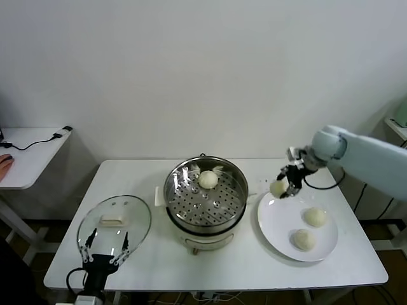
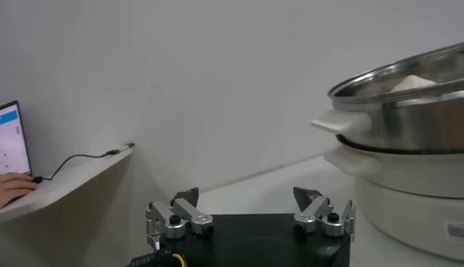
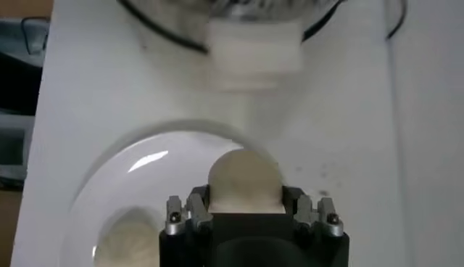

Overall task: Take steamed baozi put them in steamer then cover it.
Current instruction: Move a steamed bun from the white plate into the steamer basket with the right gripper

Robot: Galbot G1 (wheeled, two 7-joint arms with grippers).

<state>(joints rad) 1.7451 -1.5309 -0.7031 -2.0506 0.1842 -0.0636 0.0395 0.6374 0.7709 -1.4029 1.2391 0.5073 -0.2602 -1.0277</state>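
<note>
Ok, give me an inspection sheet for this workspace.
Surface: white table.
Job's things: steamer open, one baozi inside; two baozi on plate; fourth baozi held above plate's far edge; cover flat on table, robot's left of the steamer.
Clutter: nothing seen.
Grippers: right gripper shut on baozi; left gripper open, idle by cover.
Cables: cable on side desk.
Surroundings: white wall.

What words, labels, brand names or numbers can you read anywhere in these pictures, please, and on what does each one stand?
No text can be read in any view.
Laptop screen, left wrist view: blue and white content, too small to read.
Steamer base: a small grey mark at its lower edge, too blurred to read.
Plate, cover and baozi: no markings visible.
</note>
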